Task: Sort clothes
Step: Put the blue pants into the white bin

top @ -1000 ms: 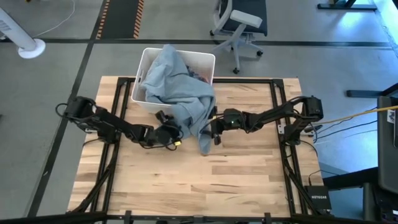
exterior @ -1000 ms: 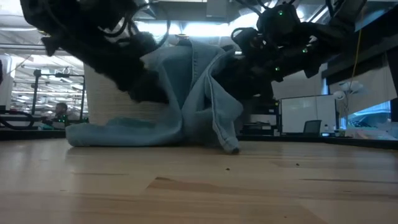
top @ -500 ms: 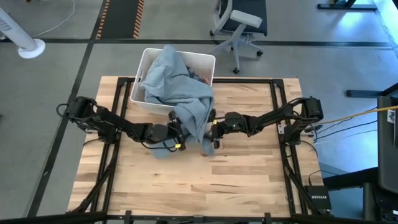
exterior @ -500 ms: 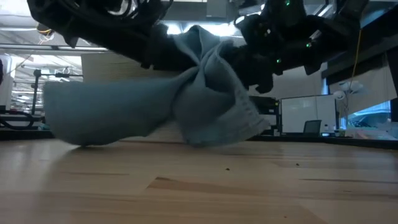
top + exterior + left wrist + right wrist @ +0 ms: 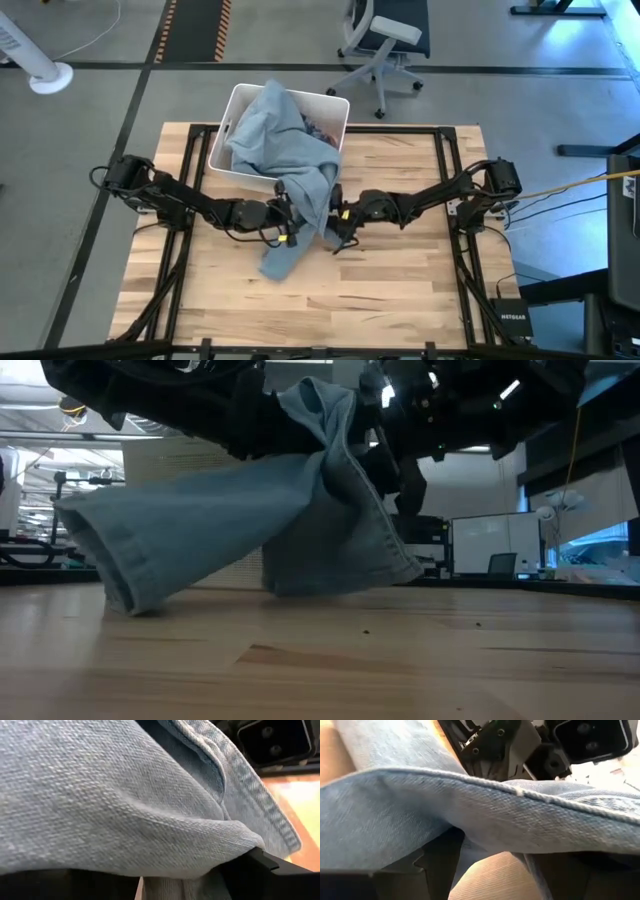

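Note:
The light blue denim piece trails out of the white bin at the table's far side and hangs between my two grippers at mid-table. My left gripper comes at it from the left and my right gripper from the right, and both are part open. In the low view the denim rises to a bunched peak between the arms. One leg end lies on the wood toward the near edge. A small dark item shows in the bin beside the denim. My left gripper is part open under a thick bunched fold of the denim, several layers, coming in about level from the table's left. The cloth covers most of its fingers. The denim sags below the gripper. My right gripper is part open under a seamed edge of the denim, which lies across its two fingers. It comes in about level from the table's right. The cloth hangs slack below, with its upper part in the bin and one leg end on the table.
Dark metal frame rails run along the table's left and right sides. Bare wood fills the near half. An office chair stands on the floor beyond the far edge. The bin's ribbed wall stands behind the denim.
Both grippers have moved toward each other and toward the near edge, rising a little and rolling at the wrist. They have drawn more of the denim out of the bin. One leg has swung out and now lies spread toward the near-left, while the upper part stays in the bin.

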